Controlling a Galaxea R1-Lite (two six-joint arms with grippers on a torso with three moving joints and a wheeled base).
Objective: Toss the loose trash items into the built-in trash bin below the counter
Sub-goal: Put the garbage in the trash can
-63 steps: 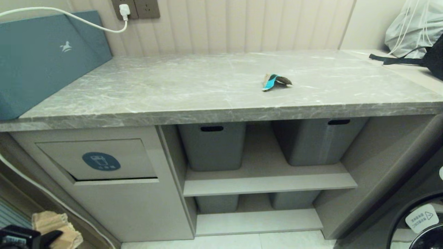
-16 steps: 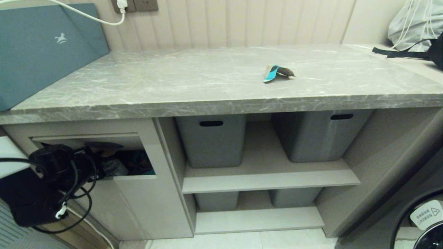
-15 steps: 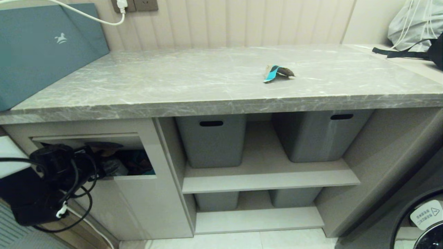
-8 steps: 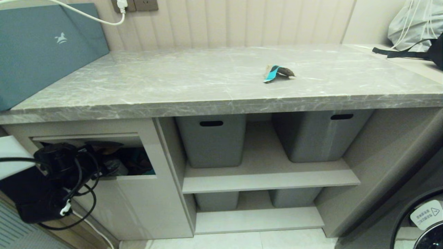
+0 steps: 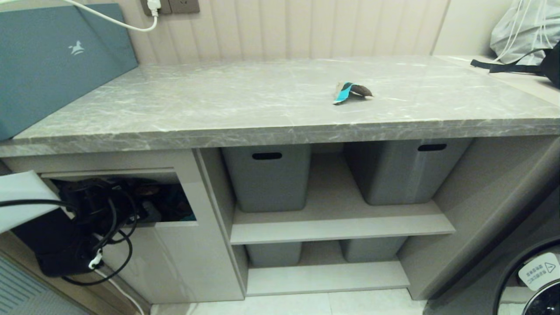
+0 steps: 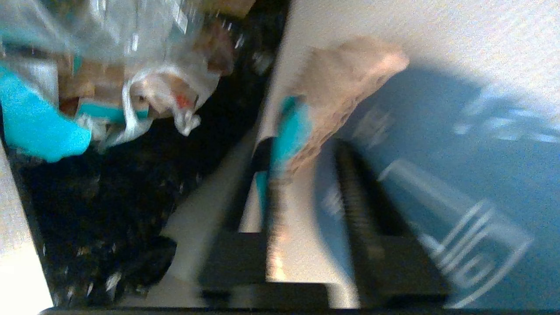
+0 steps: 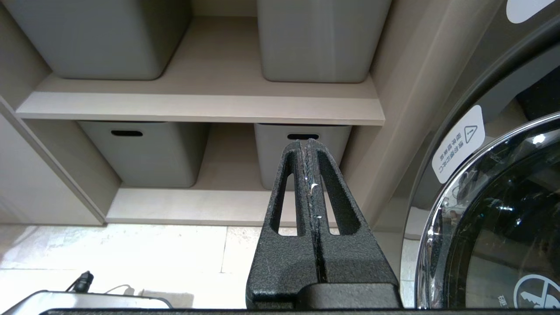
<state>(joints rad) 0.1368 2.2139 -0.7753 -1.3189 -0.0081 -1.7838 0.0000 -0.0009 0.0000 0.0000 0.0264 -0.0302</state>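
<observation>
Deeper inside the trash bin [image 5: 175, 245] than before, left gripper [image 6: 306, 197] fingers parted, paper scrap [image 6: 332, 87] loose between them; right gripper [image 7: 308, 146] closed beside grey tubs [image 7: 140, 153].

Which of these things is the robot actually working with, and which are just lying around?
Job: paper scrap on the counter; second scrap at the open left claw; trash bin.
Lying about: grey tubs; teal box; white cable; grey bag; right claw, parked, shut.
</observation>
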